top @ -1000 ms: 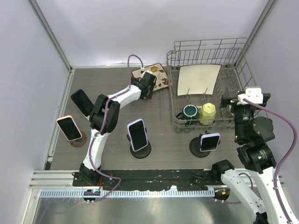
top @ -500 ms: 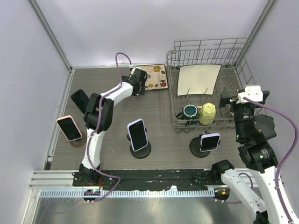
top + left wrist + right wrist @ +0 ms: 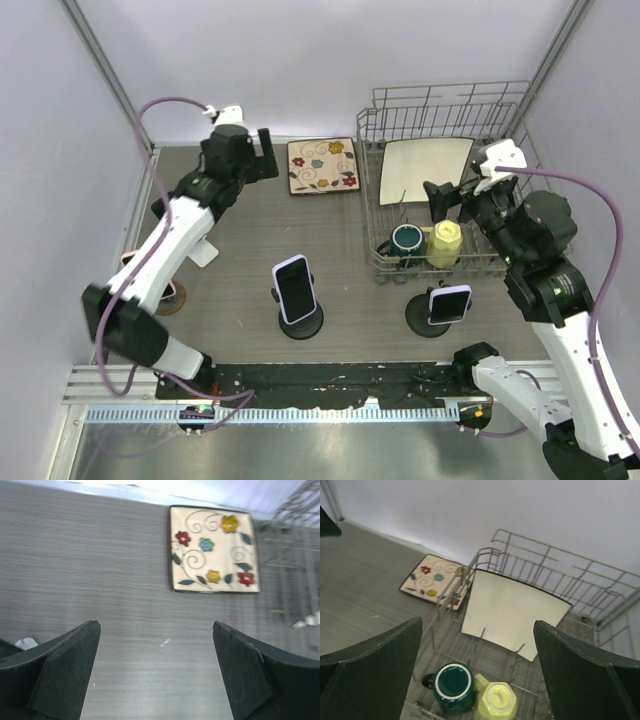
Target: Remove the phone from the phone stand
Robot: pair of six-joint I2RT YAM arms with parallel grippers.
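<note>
The left fingers (image 3: 60, 677) stood wide apart with nothing between them, over the far left of the counter (image 3: 340, 240). A square floral tile (image 3: 214, 550) lay flat just beyond them to the right. The right fingers (image 3: 370, 675) were likewise spread wide and empty, above the wire dish rack (image 3: 445, 118) at the far right. In the rack a white square plate (image 3: 512, 612) leaned upright. Nearer, a dark green mug (image 3: 452, 685) sat side by side with a yellow cup (image 3: 495, 700).

A purple-cased phone (image 3: 294, 288) stood upright on a round black phone stand (image 3: 303, 324) near the middle of the counter's near side, well apart from both arms. To its right, just in front of the rack, a second phone (image 3: 449, 302) sat sideways on another black stand (image 3: 420, 318). At the near left a round brown base (image 3: 170, 300) showed partly from under the left arm.
</note>
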